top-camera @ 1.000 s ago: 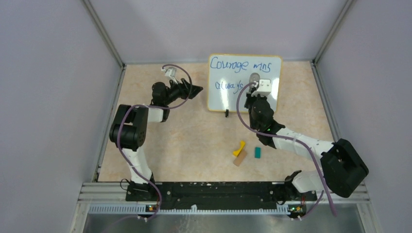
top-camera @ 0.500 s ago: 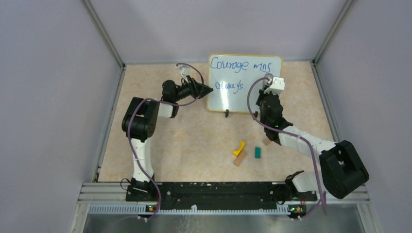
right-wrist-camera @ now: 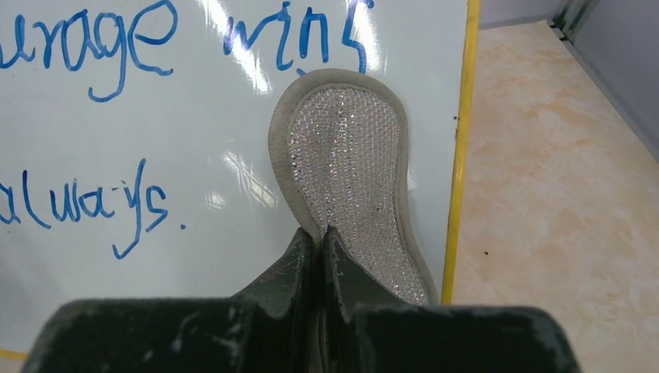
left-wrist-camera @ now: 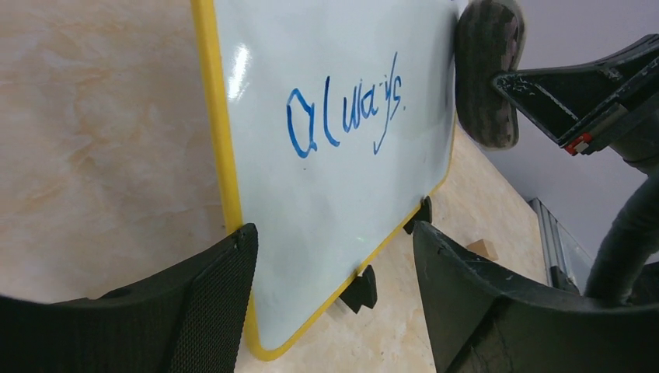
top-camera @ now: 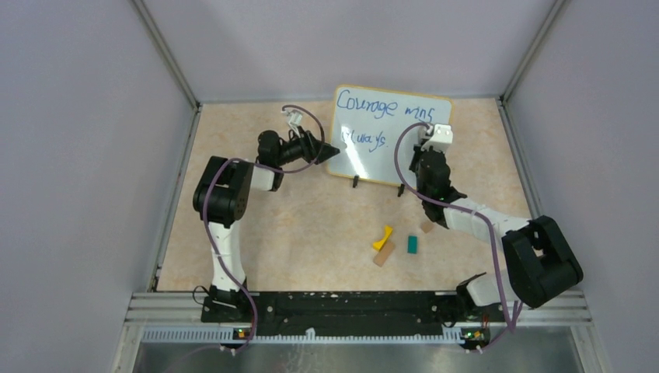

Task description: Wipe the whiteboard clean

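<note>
The whiteboard [top-camera: 392, 140] stands on black clip feet at the back of the table, skewed, with blue writing "Courage wins always". My left gripper [top-camera: 332, 150] is open and straddles the board's lower left edge. In the left wrist view [left-wrist-camera: 334, 233] one finger touches the yellow frame and the board face [left-wrist-camera: 334, 179] fills the gap. My right gripper [top-camera: 423, 138] is shut on a grey glittery eraser pad [right-wrist-camera: 350, 179]. It presses the pad on the board [right-wrist-camera: 217, 233] near the right frame, below "wins". The right gripper [right-wrist-camera: 320, 233] has no gap between its fingers. The pad also shows in the left wrist view [left-wrist-camera: 486, 70].
A yellow piece [top-camera: 382, 237], a tan block [top-camera: 384, 254], a teal block [top-camera: 413, 245] and a small tan block [top-camera: 427, 228] lie on the table in front of the board. Grey walls enclose the table on three sides.
My left gripper moved right to the board's left edge. The board has turned askew. My right gripper moved the pad a little to the right and down.
</note>
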`<state>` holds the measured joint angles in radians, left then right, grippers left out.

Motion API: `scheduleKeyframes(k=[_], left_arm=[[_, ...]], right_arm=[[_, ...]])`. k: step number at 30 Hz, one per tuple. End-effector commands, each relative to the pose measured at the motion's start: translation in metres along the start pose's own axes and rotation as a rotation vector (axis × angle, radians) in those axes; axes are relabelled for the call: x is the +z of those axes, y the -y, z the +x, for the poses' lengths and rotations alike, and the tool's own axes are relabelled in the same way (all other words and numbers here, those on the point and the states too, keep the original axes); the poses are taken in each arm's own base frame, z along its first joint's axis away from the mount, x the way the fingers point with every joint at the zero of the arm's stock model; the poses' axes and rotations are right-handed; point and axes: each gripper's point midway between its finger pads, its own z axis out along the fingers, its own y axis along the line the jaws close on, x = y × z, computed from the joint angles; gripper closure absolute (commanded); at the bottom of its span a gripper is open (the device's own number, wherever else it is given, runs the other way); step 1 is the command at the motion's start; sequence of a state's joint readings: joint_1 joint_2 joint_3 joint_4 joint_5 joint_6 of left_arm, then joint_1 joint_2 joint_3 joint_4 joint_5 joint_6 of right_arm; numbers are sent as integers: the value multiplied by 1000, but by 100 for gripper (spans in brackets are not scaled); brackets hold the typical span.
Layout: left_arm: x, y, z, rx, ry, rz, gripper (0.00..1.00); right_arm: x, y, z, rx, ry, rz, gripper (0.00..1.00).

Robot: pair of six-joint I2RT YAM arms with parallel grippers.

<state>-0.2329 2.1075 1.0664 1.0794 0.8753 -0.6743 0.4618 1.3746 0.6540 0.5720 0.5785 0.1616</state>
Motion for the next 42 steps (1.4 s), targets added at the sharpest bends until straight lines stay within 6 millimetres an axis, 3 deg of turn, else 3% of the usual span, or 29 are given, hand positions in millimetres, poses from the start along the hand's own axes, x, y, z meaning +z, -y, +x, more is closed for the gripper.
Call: scheduleKeyframes(k=[1,5,9,13,17,27,32,37,41,42], left_arm=[[-18,-2,-42,114,96,-55,21],[-31,-10,-48,53,147,-49,19],[-16,-32,-26,-28,55,-58,20],[-10,-20,-17,-57,55,50,23],[-7,-24,-6,-99,47,47,25],[15,-13,8,-181,105,103,46],[11,8,14,-170,153,90,52],[3,7,15,-174,198,34,62],[0,6,20,-202,218,30,62],[0,7,20,-215,223,43,54]], right_arm=[[6,-7,-17,45,44,-25,100],[6,-7,-16,44,44,-25,100],[6,-7,-18,44,47,-22,100],[5,-6,-18,42,48,-22,100],[4,-6,-18,41,50,-23,100],[4,-2,-18,35,50,-10,100],[4,-2,-17,35,45,-14,100],[6,-2,-14,41,39,-22,100],[9,-3,-11,38,27,-24,100],[10,-3,-11,37,26,-24,100]])
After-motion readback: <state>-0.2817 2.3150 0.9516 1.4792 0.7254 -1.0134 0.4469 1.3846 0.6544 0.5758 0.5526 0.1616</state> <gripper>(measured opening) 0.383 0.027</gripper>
